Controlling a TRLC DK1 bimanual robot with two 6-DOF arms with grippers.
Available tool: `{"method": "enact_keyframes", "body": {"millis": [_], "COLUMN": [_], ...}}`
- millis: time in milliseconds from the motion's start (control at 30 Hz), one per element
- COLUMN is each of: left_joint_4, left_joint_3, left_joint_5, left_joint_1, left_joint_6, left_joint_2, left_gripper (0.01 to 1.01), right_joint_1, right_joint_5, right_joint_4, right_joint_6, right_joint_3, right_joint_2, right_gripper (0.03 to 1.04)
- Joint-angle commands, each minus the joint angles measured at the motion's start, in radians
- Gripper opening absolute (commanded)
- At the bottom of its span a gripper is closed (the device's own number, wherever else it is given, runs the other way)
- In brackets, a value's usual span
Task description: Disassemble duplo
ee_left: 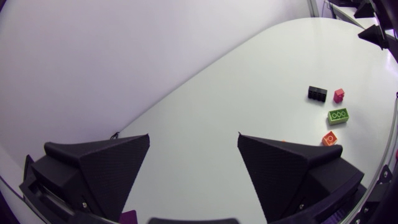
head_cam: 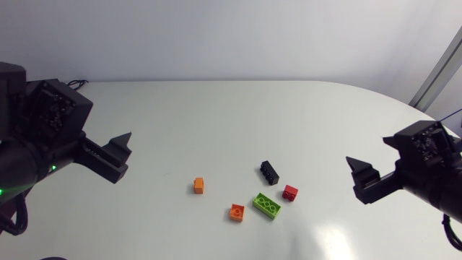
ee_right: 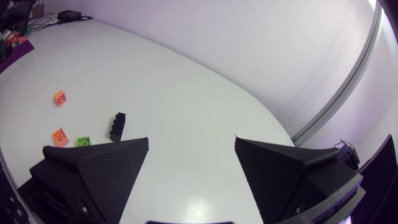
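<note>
Position: green brick is seen on the surface, between orange brick and red brick | handling: judged light, rigid, slick; best pinched across long flat sides | left pincer, right pincer: spread apart, nothing held

White round-edged table, soft glare on its top, plain pale wall behind

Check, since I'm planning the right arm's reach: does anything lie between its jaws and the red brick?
Nothing visible: from the jaws of the right arm to the red brick there is only bare table.
</note>
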Motion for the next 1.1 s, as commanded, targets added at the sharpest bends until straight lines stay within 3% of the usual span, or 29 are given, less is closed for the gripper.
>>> {"method": "enact_keyframes", "body": {"millis": [0,133,267,433,833,1067], "left_joint_4": [0.018,0.023,0.012,-0.011,-0.017,-0.017], "left_joint_3": [-0.056,-0.083,-0.105,-0.112,-0.221,-0.3], "left_joint_5": [-0.067,-0.091,-0.121,-0.136,-0.133,-0.128], "left_joint_1": [-0.04,-0.016,0.026,0.089,0.164,0.247], "left_joint_6": [-0.046,-0.054,0.023,0.033,-0.042,-0.06], "left_joint_2": [-0.043,-0.111,-0.175,-0.275,-0.511,-0.664], "left_gripper": [0.984,0.984,0.984,0.984,0.984,0.984], "right_joint_1": [-0.012,-0.015,-0.016,-0.082,-0.139,-0.157], "right_joint_5": [0.024,0.027,0.029,0.061,0.083,0.086], "right_joint_4": [-0.035,-0.052,-0.042,-0.037,-0.009,0.0], "right_joint_6": [0.023,0.02,0.038,-0.002,-0.078,-0.02], "right_joint_3": [0.025,0.017,-0.003,-0.009,-0.096,-0.142], "right_joint_2": [-0.054,-0.138,-0.247,-0.317,-0.534,-0.567], "right_gripper": [1.0,1.0,1.0,1.0,1.0,1.0]}}
